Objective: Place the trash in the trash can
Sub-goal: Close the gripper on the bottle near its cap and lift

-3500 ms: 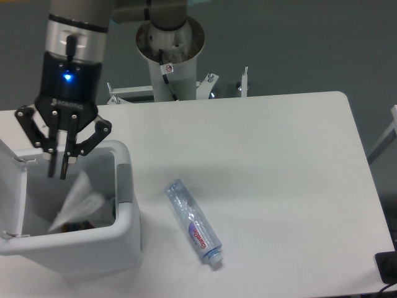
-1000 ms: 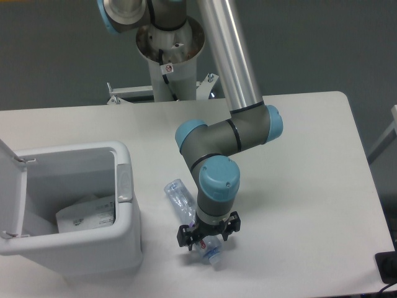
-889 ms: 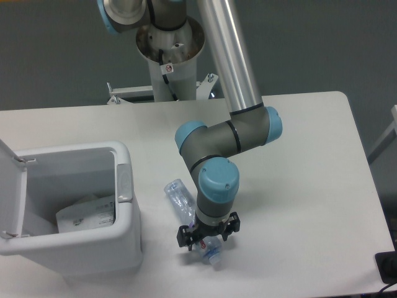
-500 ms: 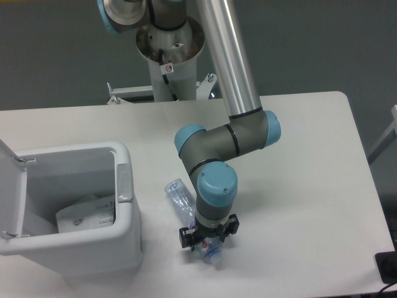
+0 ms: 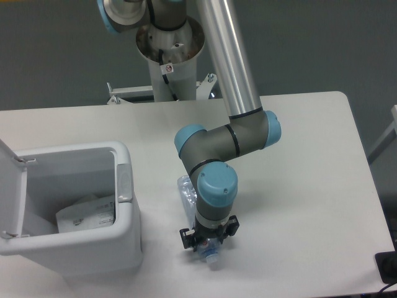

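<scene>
Where the smooth white table with rounded corners fills most of the view, set against a dull grey floor. Reaching down across it, the arm: a polished metal tube, then matte grey joints capped in light blue plastic, wrist pointing straight down. At left, the trash can, boxy white plastic with rounded corners, grey latch strip on the right wall, flip lid swung open and standing at the left edge. Inside, lying flat toward the bottom, the flat clear packet with its printed white label facing up. Just right of the can and not touching it, the crushed clear plastic bottle, crinkled and glossy, lying on the table top, upper end showing beside the wrist, cap end poking out below, middle hidden under the arm. Over that middle, the black gripper, small bracket-like linkages sticking out either side. Fingers hidden beneath the wrist, so cannot tell whether apart or clamped on the bottle
</scene>
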